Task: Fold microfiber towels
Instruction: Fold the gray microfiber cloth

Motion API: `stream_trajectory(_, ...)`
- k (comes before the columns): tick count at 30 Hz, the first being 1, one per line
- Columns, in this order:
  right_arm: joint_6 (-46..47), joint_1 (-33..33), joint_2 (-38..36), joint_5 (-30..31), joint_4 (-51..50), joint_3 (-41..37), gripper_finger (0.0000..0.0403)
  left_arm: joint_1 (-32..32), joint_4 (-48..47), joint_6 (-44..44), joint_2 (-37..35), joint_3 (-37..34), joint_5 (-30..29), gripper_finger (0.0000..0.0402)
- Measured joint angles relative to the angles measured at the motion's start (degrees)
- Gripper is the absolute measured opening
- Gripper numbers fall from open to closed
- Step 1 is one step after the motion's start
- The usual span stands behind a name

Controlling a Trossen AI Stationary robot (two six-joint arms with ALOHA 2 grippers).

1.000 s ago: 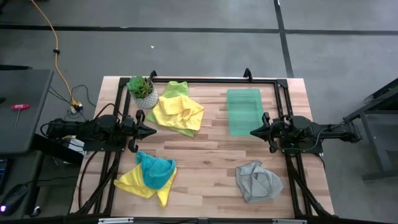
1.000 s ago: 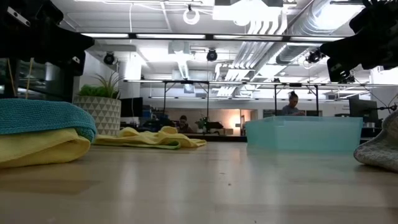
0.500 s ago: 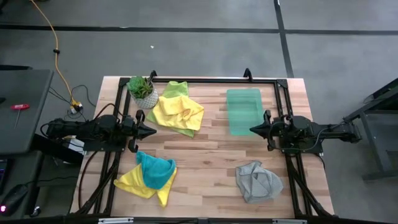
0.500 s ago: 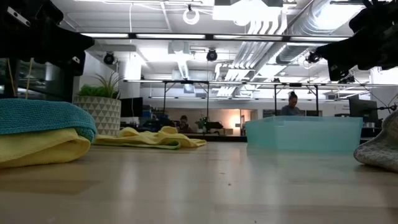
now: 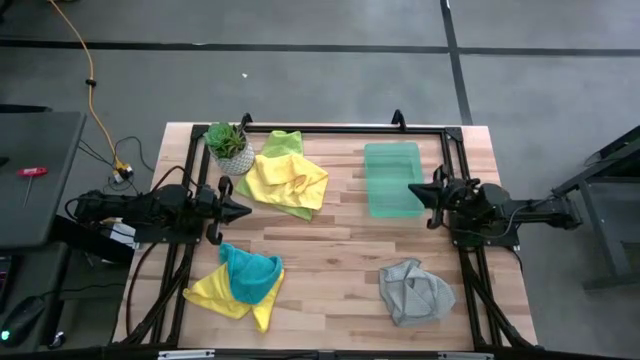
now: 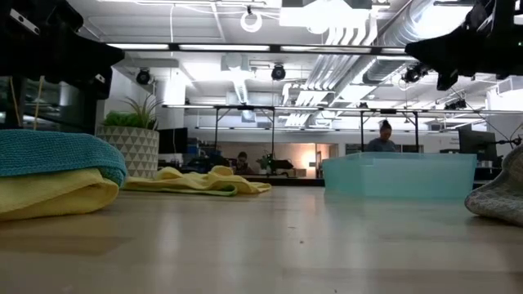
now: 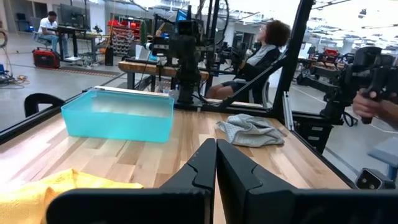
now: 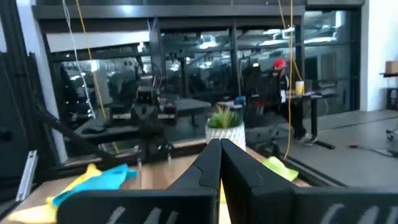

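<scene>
Soft microfiber lay in three crumpled heaps on the table: a yellow towel over a lime green towel near the potted plant, a teal towel bunched on a second yellow towel, and a grey towel alone on the right. None was folded. The left gripper, jaws pressed together and empty, hovered between the two left heaps; the right gripper, likewise closed and empty, hung over the edge of the green tray. The likely risks, as a judgement: a pinch into a stacked heap could lift two cloths at once, a descent with jaws closed would only push fabric, and a sweep beside the plant could tip it. The surface was pale wood planks within a black frame. Beyond stood a workshop with benches, ceiling ducts and seated people.
</scene>
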Motion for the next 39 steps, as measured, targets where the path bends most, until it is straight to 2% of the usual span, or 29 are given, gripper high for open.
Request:
stream_trajectory(5,1.7,0.1,5.9,0.8,-0.1,3.0,0.0001,0.0,1.8,0.0,0.0,0.0,-1.8,0.0003)
stream_trajectory(9,6.9,1.8,15.2,0.6,-4.9,6.9,0.0024,0.0,1.8,-0.3,0.0,0.0,-1.8,0.0003)
stream_trajectory(14,16.4,8.0,30.5,0.1,-18.3,16.2,0.0089,0.0,1.7,-0.6,0.0,0.0,-1.8,0.0003)
stream_trajectory(18,25.0,14.5,43.2,-3.1,-32.6,25.1,0.0139,0.0,1.6,0.5,0.0,0.0,-1.8,0.0003)
stream_trajectory(22,34.8,20.2,54.3,-7.7,-43.1,32.1,0.0159,0.0,1.6,2.1,0.0,0.0,-1.8,0.0003)
stream_trajectory(25,39.9,23.8,60.5,-11.7,-46.2,35.7,0.0160,0.0,1.7,2.1,0.1,0.0,-1.8,0.0004)
stream_trajectory(30,46.5,28.8,66.3,-13.8,-46.3,38.3,0.0161,0.0,3.4,2.1,3.1,0.0,-1.8,0.0029)
stream_trajectory(37,51.4,32.4,68.1,-13.7,-40.8,38.8,0.0161,-0.4,13.1,0.6,13.1,0.0,0.9,0.0111)
stream_trajectory(39,52.5,32.9,69.0,-13.7,-40.3,38.8,0.0161,-1.3,13.4,0.0,16.8,0.8,1.2,0.0136)
